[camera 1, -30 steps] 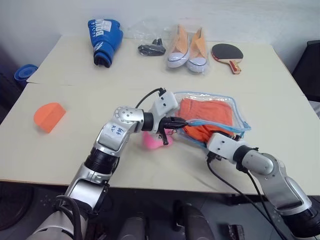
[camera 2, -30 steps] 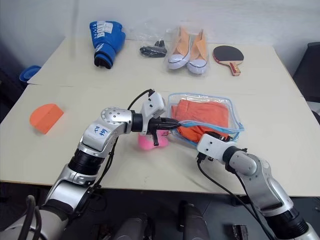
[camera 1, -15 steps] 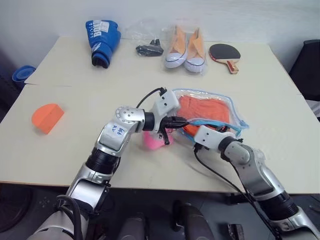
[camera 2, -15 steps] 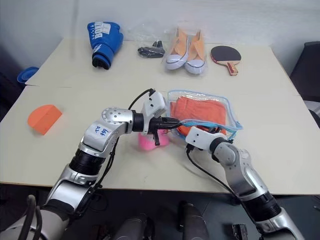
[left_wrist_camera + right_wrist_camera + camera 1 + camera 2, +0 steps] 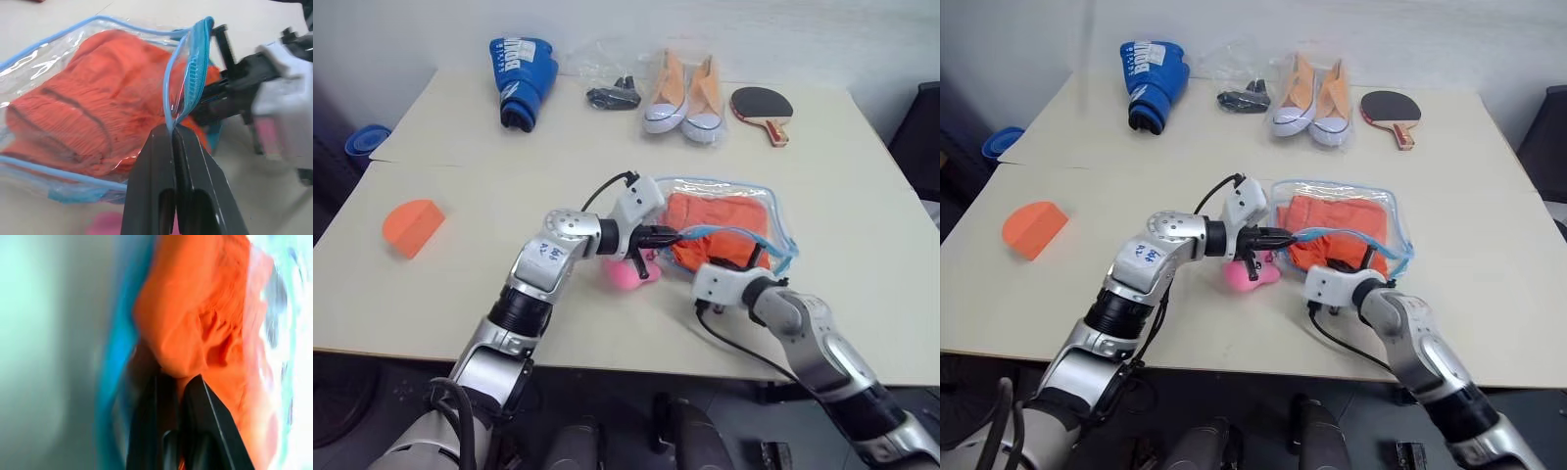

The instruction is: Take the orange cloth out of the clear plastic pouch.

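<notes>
— So where do we stand with the orange cloth (image 5: 720,220)?

— We have the opening sorted, by the look of it. Our left end effector (image 5: 172,131) has its two fingers pressed together on the light-blue zip edge of the clear plastic pouch (image 5: 773,211), lifting that lip up off the surface (image 5: 460,196) so the mouth gapes toward our right arm.

— And the right one?

— Our right end effector (image 5: 177,378) sits in that mouth, fingers closed on a fold of the cloth; the wrist view shows orange fabric bunched right at the tips. We judge that as a grip just made, not yet a pull.

— So nothing is out yet?

— No. Nearly all of the cloth lies inside the pouch, which rests flat toward the near edge of the surface, a little right of its middle. The pink plush charm (image 5: 628,274) lies just beside the pouch's left end, under our left wrist.

— What is left, then?

— We reckon the whole extraction: drawing the cloth out through the opening while the left side holds the lip, then setting it down clear of the pouch. If the fold is thin, it could slip.
</notes>
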